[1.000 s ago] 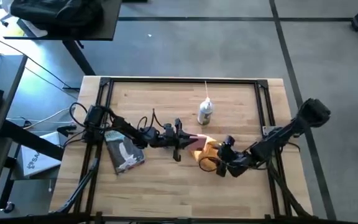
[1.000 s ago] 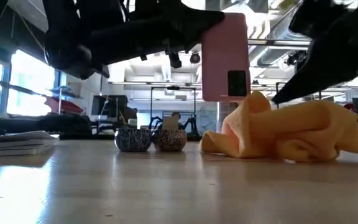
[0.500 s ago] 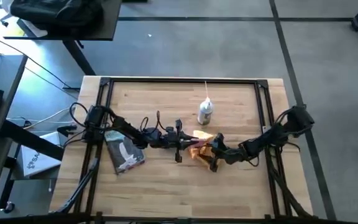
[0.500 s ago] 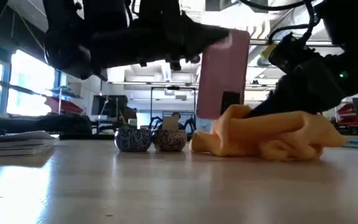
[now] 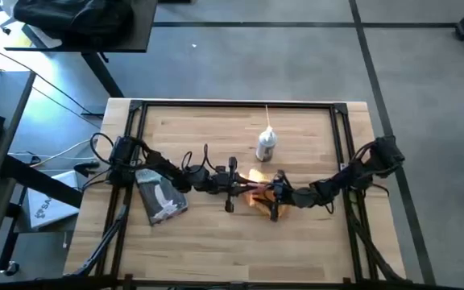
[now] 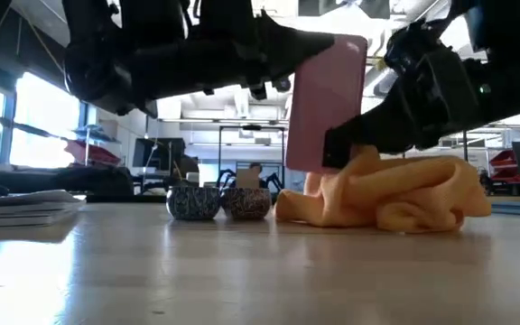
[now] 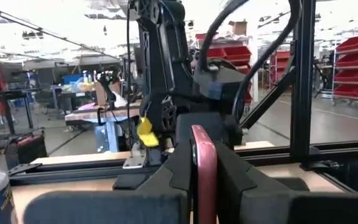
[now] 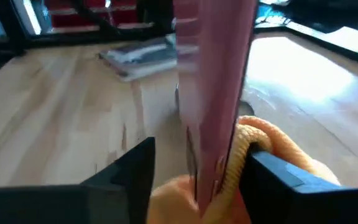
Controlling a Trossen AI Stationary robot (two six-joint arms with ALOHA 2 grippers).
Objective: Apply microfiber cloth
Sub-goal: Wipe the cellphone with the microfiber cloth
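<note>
Orange-yellow microfiber cloth [image 6: 395, 194], pink slab [image 6: 325, 104] (plain), dark-patterned tins [image 6: 193, 202]

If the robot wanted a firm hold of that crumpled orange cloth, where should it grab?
Probably the raised fold at the top of the microfiber cloth, pinched from above. It lies bunched on the table, so its flat edges give little to catch, while the hump stands clear beside the pink phone.

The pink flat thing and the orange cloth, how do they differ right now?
The pink slab is rigid, flat and upright, held off the table in the left tool. The microfiber cloth is soft, crumpled and lies heaped on the table, under the right tool. Both sit mid-table, touching each other.
</note>
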